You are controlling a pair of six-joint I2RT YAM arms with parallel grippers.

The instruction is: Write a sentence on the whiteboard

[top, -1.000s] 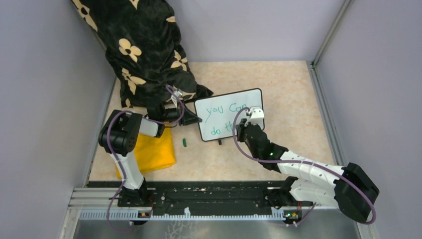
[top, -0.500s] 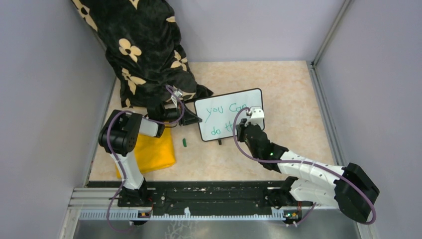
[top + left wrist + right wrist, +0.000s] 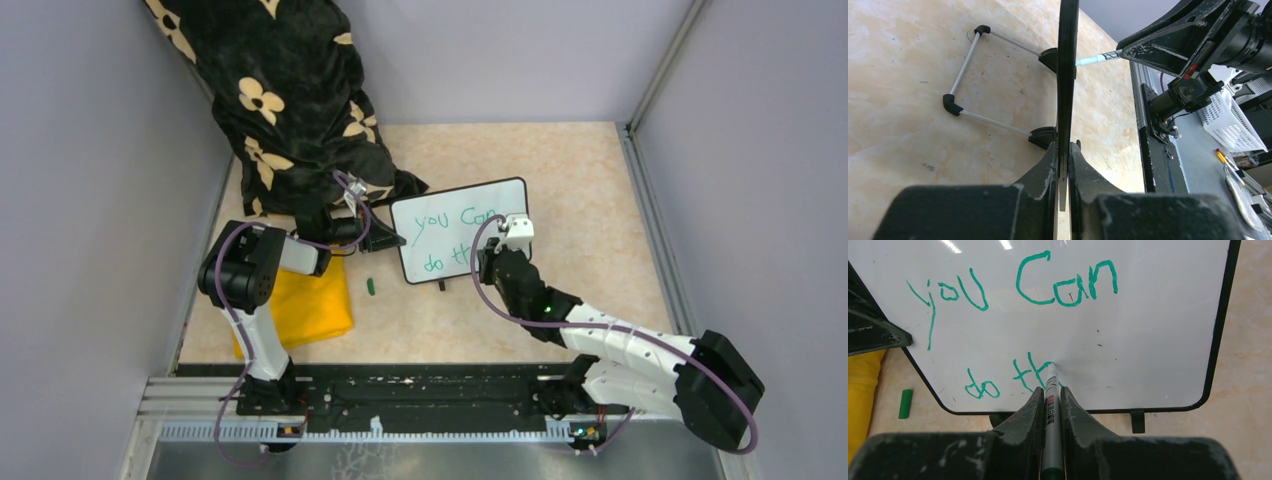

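Observation:
The whiteboard (image 3: 500, 200) stands tilted on the table, black-framed, on small black feet. My left gripper (image 3: 393, 240) is shut on its left edge, and the left wrist view shows the frame (image 3: 1067, 75) pinched between the jaws of that gripper (image 3: 1063, 150). The sentence (image 3: 1068, 285) is green handwriting: "you Can" above, "do th" below. My right gripper (image 3: 1050, 392) is shut on a grey marker (image 3: 1052, 410) whose tip touches the board by the "h". In the top view the right gripper (image 3: 482, 262) is at the board's lower middle.
A green marker cap (image 3: 371, 286) lies left of the board, beside a yellow folded cloth (image 3: 310, 305). A black cloth with yellow flowers (image 3: 290, 100) hangs at the back left. Grey walls enclose the table. The board's wire stand (image 3: 968, 75) rests behind it.
The right gripper with the marker has edged slightly to the right across the board. The left gripper and the board have not moved.

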